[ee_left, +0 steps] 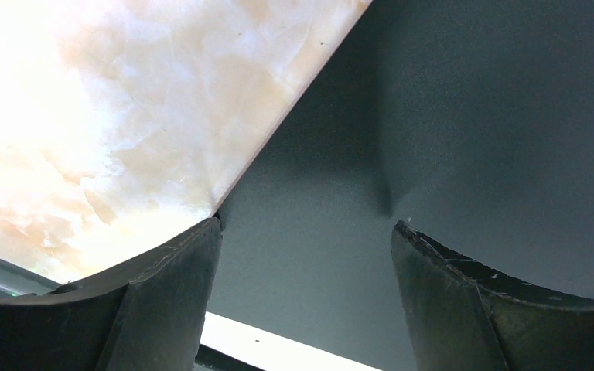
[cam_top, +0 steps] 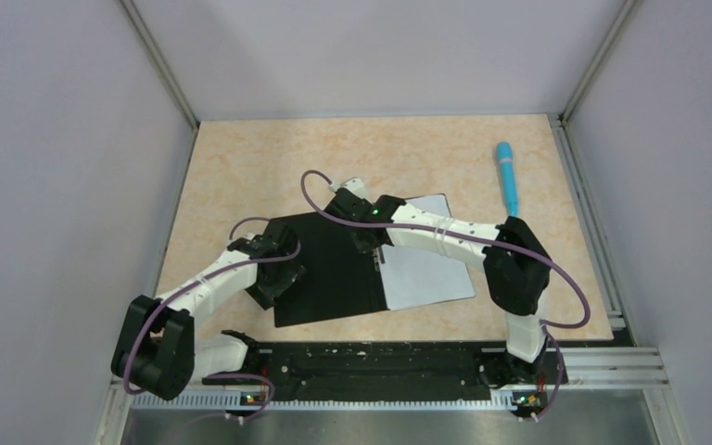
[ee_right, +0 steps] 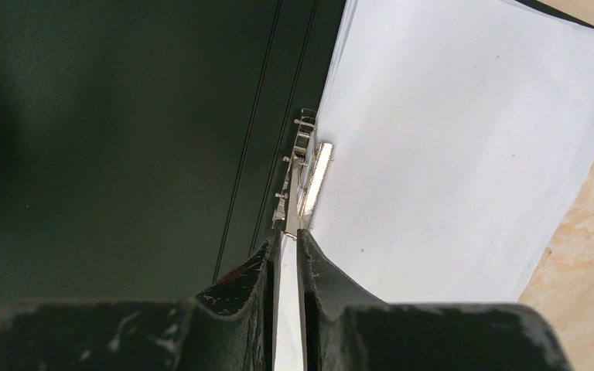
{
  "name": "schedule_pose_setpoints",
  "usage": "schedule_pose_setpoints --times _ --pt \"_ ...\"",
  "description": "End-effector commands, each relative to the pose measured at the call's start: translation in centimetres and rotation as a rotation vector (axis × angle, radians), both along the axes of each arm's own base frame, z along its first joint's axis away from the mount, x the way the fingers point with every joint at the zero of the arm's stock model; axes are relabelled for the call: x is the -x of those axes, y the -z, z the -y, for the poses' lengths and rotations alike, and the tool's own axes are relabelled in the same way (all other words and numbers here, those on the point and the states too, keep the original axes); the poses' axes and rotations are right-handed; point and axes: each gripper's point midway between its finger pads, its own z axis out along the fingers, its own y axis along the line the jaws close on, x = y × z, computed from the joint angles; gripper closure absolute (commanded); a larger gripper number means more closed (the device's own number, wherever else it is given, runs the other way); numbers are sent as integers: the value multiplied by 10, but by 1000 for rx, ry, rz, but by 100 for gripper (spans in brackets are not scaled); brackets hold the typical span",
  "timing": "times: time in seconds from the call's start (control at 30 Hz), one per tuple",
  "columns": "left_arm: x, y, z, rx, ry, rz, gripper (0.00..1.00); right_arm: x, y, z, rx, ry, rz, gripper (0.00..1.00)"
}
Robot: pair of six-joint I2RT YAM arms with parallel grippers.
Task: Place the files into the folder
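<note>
**Folder open on table, files on its right half**

The left arm reaches forward low, and the left gripper [ee_left: 305,255] is released, its fingers [ee_left: 170,294] spread wide above the left edge of the folder [cam_top: 334,278]. The right arm bends inward. The right gripper [ee_right: 288,243] is nearly shut above the metal clip [ee_right: 309,182] at the spine.

The white files [cam_top: 426,269] lie on the black interior, partly hidden beneath the right arm. The folder's outer face is turned down, unseen. A blue pen [cam_top: 507,176] lies well apart on the table [cam_top: 241,167].

Robot lab test cell: grey panel walls [cam_top: 56,139], alu frame posts [cam_top: 162,65], marble-look tabletop [cam_top: 241,167], mounting rail [cam_top: 603,360].
</note>
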Motion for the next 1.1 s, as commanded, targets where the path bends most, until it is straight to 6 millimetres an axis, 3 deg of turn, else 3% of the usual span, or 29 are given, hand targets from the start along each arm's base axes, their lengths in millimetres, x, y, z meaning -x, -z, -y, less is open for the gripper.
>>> schedule_pose_setpoints --times 0.0,0.8,1.07 --pt "0 1 -6 -17 -42 10 15 -1 -6 -12 -22 -21 25 87" --pt "4 11 0 20 -75 -30 10 9 10 -2 -4 -25 -7 92" --pt "6 13 -3 17 -111 -43 10 15 16 7 5 -22 -15 98"
